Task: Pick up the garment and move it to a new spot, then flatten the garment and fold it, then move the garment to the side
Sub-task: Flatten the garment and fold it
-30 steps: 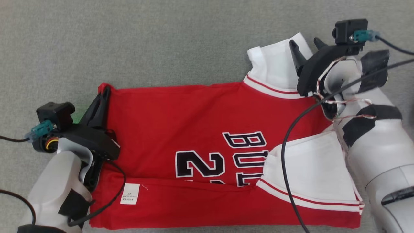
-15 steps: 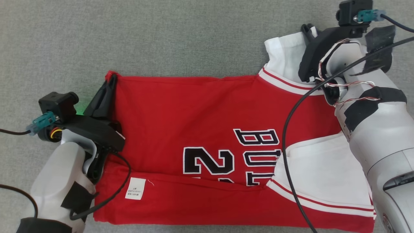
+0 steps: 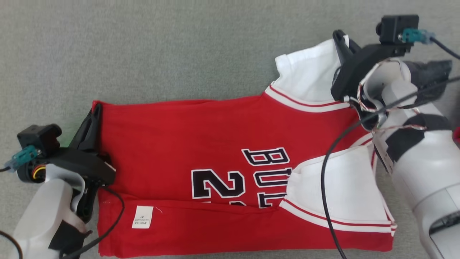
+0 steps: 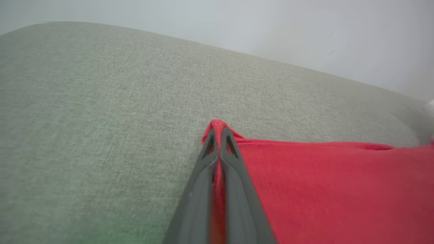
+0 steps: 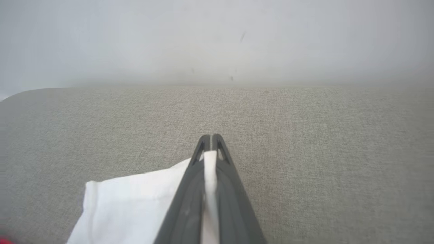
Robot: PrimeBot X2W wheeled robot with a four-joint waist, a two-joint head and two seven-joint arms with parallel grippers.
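The garment (image 3: 201, 144) is a red jersey with white sleeves and black-and-white lettering, lying across the grey cloth surface with its near edge folded over. My left gripper (image 3: 95, 108) is shut on the garment's red far-left corner (image 4: 217, 126). At the far right, my right gripper (image 3: 338, 36) is shut on the edge of the white sleeve (image 3: 309, 73). In the right wrist view the white fabric (image 5: 135, 203) runs between the closed fingers (image 5: 190, 203) of that gripper (image 5: 211, 137).
A white care label (image 3: 142, 217) shows on the folded near strip. The second white sleeve (image 3: 341, 190) lies folded on the jersey's right front. Black cables (image 3: 325, 172) hang over the garment. Grey cloth surface (image 3: 179, 46) stretches beyond, ending at a pale wall (image 5: 217, 40).
My right gripper has shut on the white sleeve edge; a second ago its fingers stood apart over it. The left gripper keeps its hold on the red corner. The head camera has shifted.
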